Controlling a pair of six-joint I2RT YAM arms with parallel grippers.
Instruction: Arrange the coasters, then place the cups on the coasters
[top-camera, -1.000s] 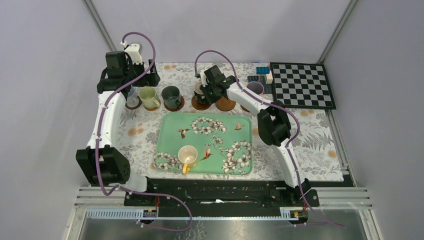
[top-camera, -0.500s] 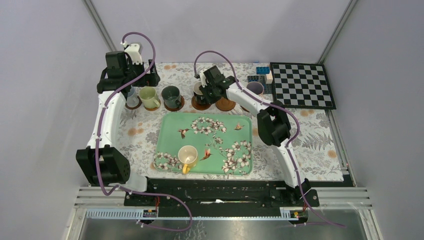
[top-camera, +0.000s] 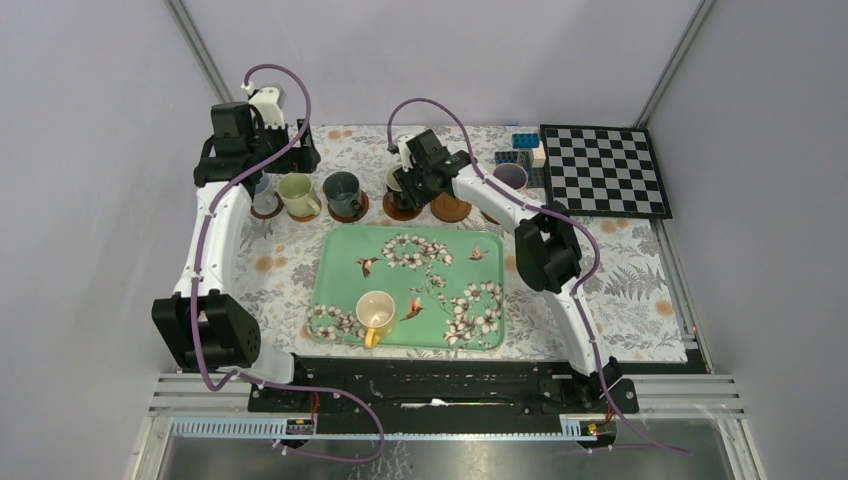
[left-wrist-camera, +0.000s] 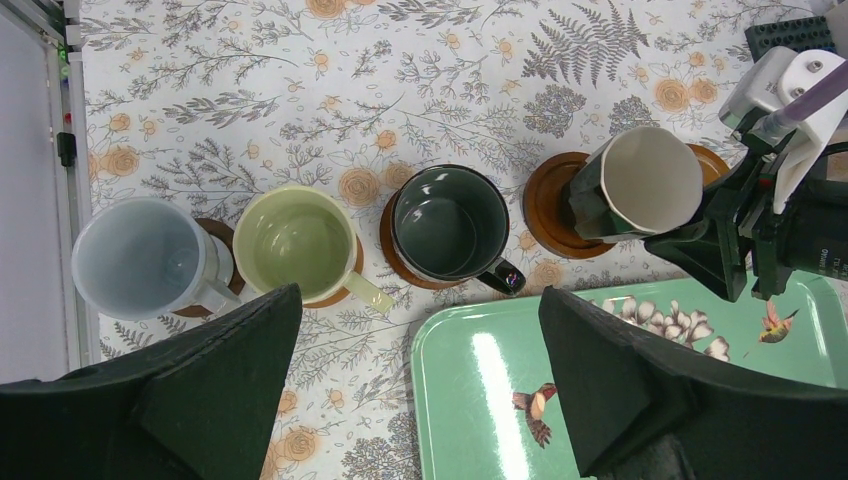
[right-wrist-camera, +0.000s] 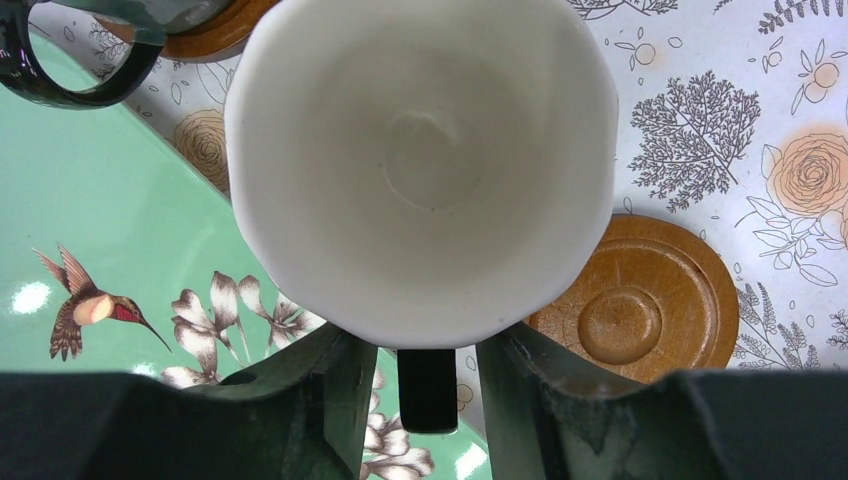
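Floral tabletop (left-wrist-camera: 450, 60) bore the cream cup (right-wrist-camera: 420, 160) on a coaster (left-wrist-camera: 548, 205). We saw our right hand (right-wrist-camera: 425, 365) slightly parted, flanking its handle (right-wrist-camera: 427, 392) without touching. Our left hand (left-wrist-camera: 418, 295) hung wide open, empty.

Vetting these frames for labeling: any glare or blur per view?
Top external: even light, sharp throughout. Left wrist: white glare streak on the green tray; left gripper fingers dark and soft. Right wrist: cream cup fills the frame, sharp; small highlights on the tray.
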